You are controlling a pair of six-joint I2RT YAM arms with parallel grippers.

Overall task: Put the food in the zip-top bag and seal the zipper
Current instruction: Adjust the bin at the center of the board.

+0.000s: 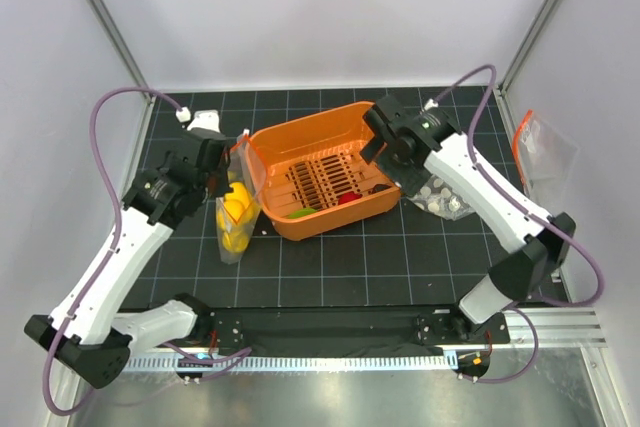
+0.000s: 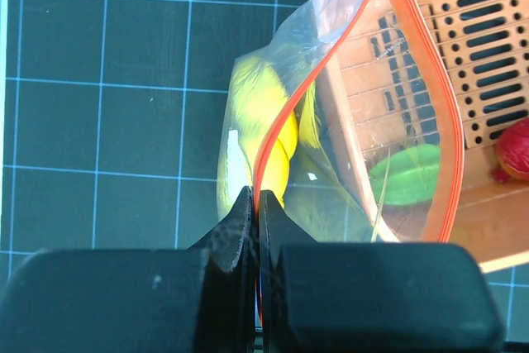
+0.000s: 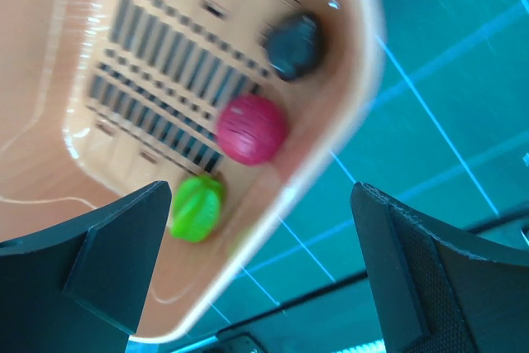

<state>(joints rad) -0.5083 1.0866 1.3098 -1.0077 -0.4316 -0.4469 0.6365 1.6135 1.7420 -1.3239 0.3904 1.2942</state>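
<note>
the left gripper pinches, jaws tight, the thin orange-red zipper of the clear, floppy zip-top bag, just left of the slotted orange basket; smooth yellow food sits inside. the right gripper hangs wide open over the basket's round red piece, ribbed green piece and dark purple piece.
</note>
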